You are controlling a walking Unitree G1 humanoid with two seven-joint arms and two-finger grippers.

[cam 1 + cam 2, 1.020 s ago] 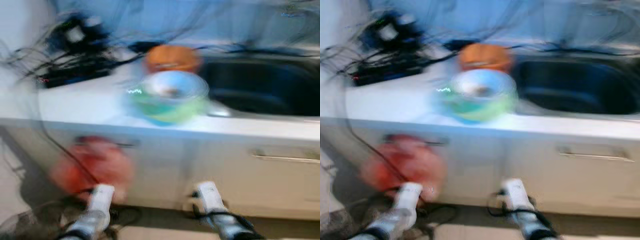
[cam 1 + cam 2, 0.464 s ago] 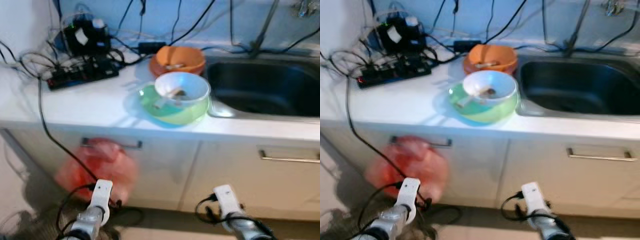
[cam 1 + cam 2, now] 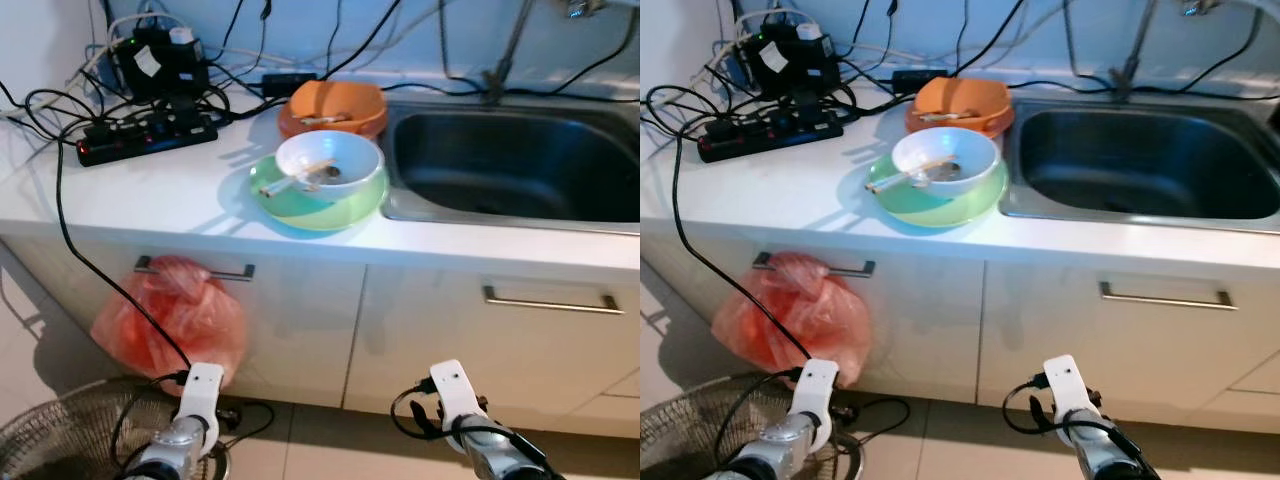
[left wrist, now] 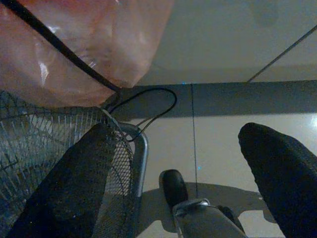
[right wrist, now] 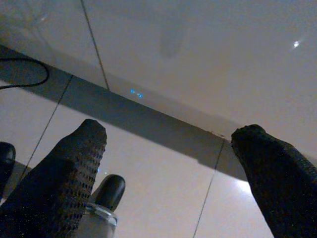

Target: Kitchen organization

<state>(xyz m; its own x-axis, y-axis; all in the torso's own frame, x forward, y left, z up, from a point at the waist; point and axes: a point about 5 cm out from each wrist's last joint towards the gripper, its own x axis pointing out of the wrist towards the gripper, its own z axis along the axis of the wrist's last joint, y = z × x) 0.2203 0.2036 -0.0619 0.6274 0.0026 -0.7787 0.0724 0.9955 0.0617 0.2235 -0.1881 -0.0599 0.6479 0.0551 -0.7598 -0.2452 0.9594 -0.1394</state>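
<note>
1. Here, the head views look down on a white bench (image 3: 150, 190) with a steel sink (image 3: 510, 165) set into its right part.
2. A white bowl (image 3: 330, 163) sits inside a green bowl (image 3: 318, 208), near the bench's front edge and just left of the sink. The white bowl holds chopsticks (image 3: 290, 178) that lean out over its left rim, plus some dark scraps.
3. An orange bowl (image 3: 332, 106) stands just behind the 2 nested bowls, farther from the robot, with another utensil lying in it.
4. At the far left of the bench: a black power strip (image 3: 145, 135), a black device (image 3: 160, 62) and a tangle of cables (image 3: 60, 105). 1 cable hangs over the bench's front edge toward the floor.
5. Below the bench, a cabinet handle (image 3: 195, 268) on the left carries a red plastic bag (image 3: 170, 320). A second handle (image 3: 550, 300) runs across the right door.
6. A wire fan guard (image 3: 60, 440) lies on the floor at lower left.
7. Left pincer (image 4: 183, 168): hangs low in front of the cabinet, over the fan guard and near the bag. Fingers spread apart, released, nothing between them.
8. Right pincer (image 5: 173, 163): hangs low before the right cabinet door, over floor tiles (image 5: 163, 198). Fingers likewise spread, released, empty.
9. Both silver arms show at the bottom of the head views, well below the bench and apart from the bowls.
</note>
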